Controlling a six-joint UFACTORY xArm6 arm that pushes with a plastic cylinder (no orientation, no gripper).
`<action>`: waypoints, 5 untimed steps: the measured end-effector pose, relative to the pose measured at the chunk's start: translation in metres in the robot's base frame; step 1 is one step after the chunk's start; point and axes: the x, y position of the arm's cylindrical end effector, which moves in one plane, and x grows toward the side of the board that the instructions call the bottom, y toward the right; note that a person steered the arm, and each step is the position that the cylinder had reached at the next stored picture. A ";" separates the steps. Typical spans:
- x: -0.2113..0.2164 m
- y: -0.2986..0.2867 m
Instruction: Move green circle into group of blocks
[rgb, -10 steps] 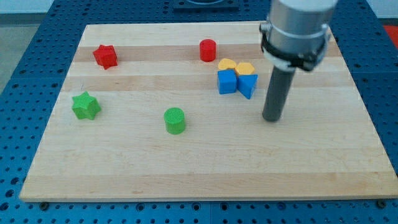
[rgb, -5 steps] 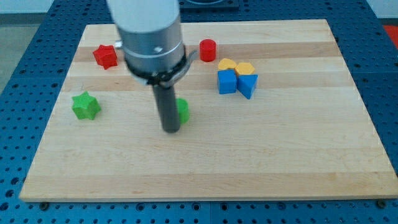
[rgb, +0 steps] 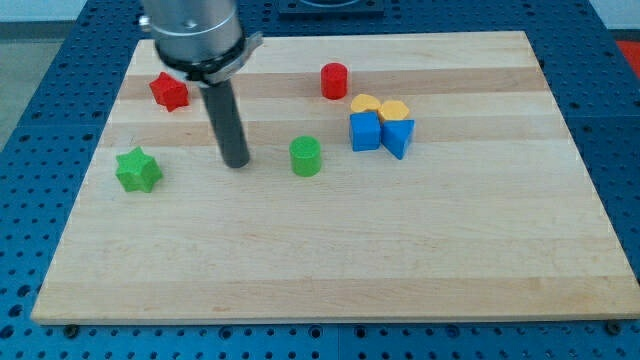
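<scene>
The green circle (rgb: 306, 156) stands on the wooden board (rgb: 330, 270) near its middle. My tip (rgb: 237, 163) is to the circle's left, a short gap away, not touching it. To the circle's right sits the group: a blue cube (rgb: 365, 131), a blue triangle (rgb: 398, 137), a yellow heart (rgb: 364, 103) and a yellow hexagon (rgb: 394, 110), packed together. The circle is apart from the group.
A red cylinder (rgb: 334, 80) stands above the group, toward the view's top. A red star (rgb: 169, 90) is at the top left, behind the rod. A green star (rgb: 137, 170) is at the left.
My rod swept from the view's right across to the left. The green circle has moved up and to the right, closer to the group. My tip now stands left of the circle.
</scene>
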 end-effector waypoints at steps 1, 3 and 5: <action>-0.001 0.045; 0.001 0.093; 0.042 0.083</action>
